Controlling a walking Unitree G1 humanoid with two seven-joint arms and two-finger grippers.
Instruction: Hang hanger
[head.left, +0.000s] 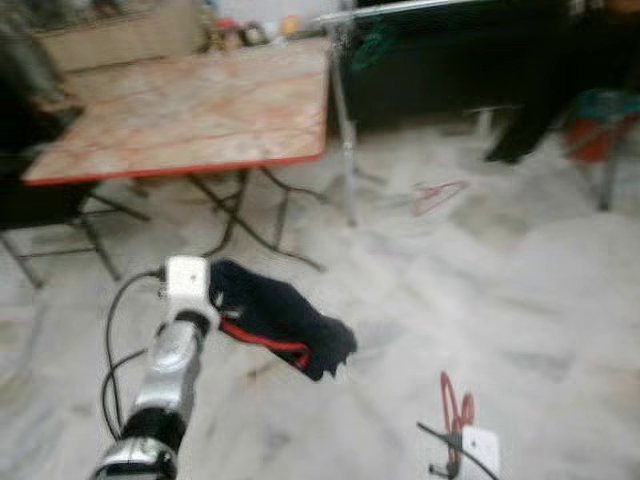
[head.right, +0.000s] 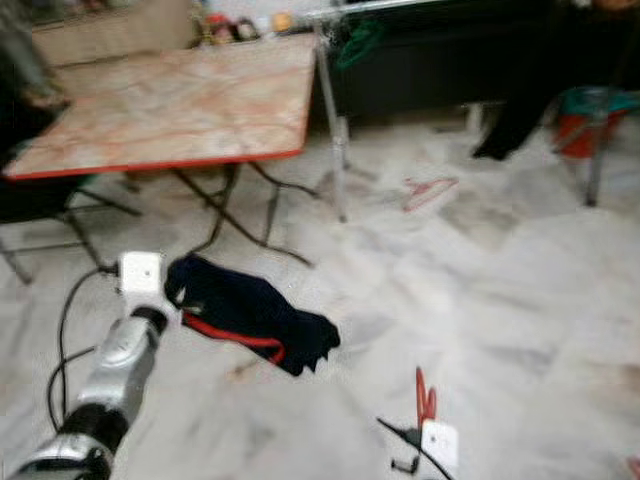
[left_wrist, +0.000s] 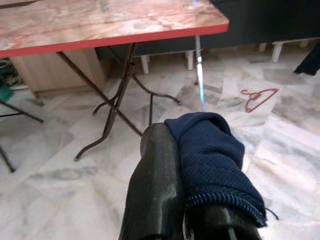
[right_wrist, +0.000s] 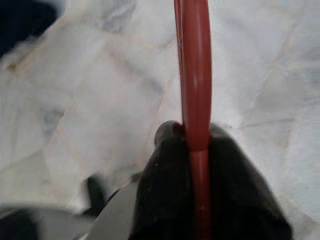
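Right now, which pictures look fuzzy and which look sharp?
Both eye views are smeared, so the table and the hanger on the floor look soft. The left wrist view is sharp: you can see the knit of the blue cloth. The right wrist view blurs the floor behind the red hanger, but the hanger up close is fairly sharp.

My two head cams look forward and down over the marble floor (head.left: 520, 300), both catching the folding table (head.left: 190, 115) and the far red hanger on the floor (head.left: 438, 194). Left wrist cam sits low, facing that same table and hanger. Right wrist cam is right up close on the red hanger in my gripper.
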